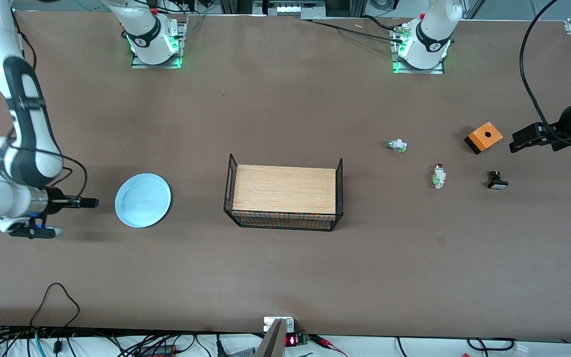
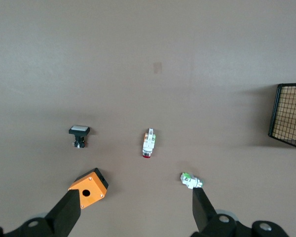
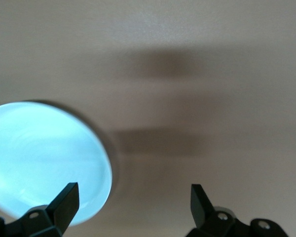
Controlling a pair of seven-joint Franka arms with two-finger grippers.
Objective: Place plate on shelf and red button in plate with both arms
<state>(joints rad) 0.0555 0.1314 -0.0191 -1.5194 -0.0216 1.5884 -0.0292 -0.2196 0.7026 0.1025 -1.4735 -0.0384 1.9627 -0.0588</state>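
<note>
Wire basket (image 1: pixel 283 218) mid-table, plate (image 1: pixel 142 200) toward the right arm's end of it, red button (image 1: pixel 438 176) toward the left arm's end, right gripper (image 3: pixel 133 197) spread wide by the plate, left gripper (image 2: pixel 135 210) spread wide above the orange box (image 2: pixel 88 187).

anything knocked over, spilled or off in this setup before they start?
Nothing stands out. The plate lies flat and bare beside the wire basket. The red button lies on its side, near the other small parts and the orange box. Both hands, left hand and right hand, are open and hold nothing.
</note>
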